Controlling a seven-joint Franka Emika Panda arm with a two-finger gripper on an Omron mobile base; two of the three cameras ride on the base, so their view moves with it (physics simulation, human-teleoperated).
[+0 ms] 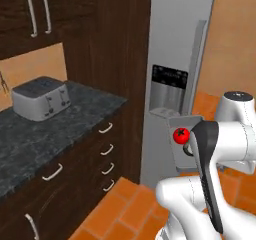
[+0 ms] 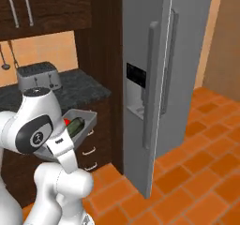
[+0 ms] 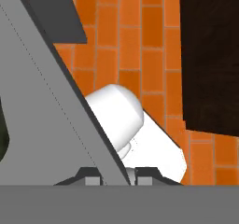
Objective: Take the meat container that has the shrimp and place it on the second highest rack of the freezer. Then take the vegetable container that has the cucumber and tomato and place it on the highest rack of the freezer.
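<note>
My gripper (image 3: 117, 174) is shut on the wall of the vegetable container (image 3: 46, 101), a shallow grey tray held in the air in front of my arm. The tray (image 2: 83, 122) carries the red tomato (image 2: 68, 122) and the dark-green cucumber (image 2: 77, 126). In the left base view the tray (image 1: 186, 125) tilts toward me and shows the tomato (image 1: 180, 135). The grey-silver freezer (image 2: 154, 78) stands just ahead and to the right, doors toward me, its interior hidden. The freezer (image 1: 172, 44) has a dark dispenser panel (image 1: 169, 79). The meat container and shrimp are out of view.
A dark granite counter (image 1: 50, 134) with a grey toaster (image 1: 40, 98) runs along the left, over dark wooden drawers (image 1: 105, 154). A tall dark cabinet (image 1: 115, 44) stands beside the freezer. Orange tile floor (image 2: 197, 163) lies open to the right.
</note>
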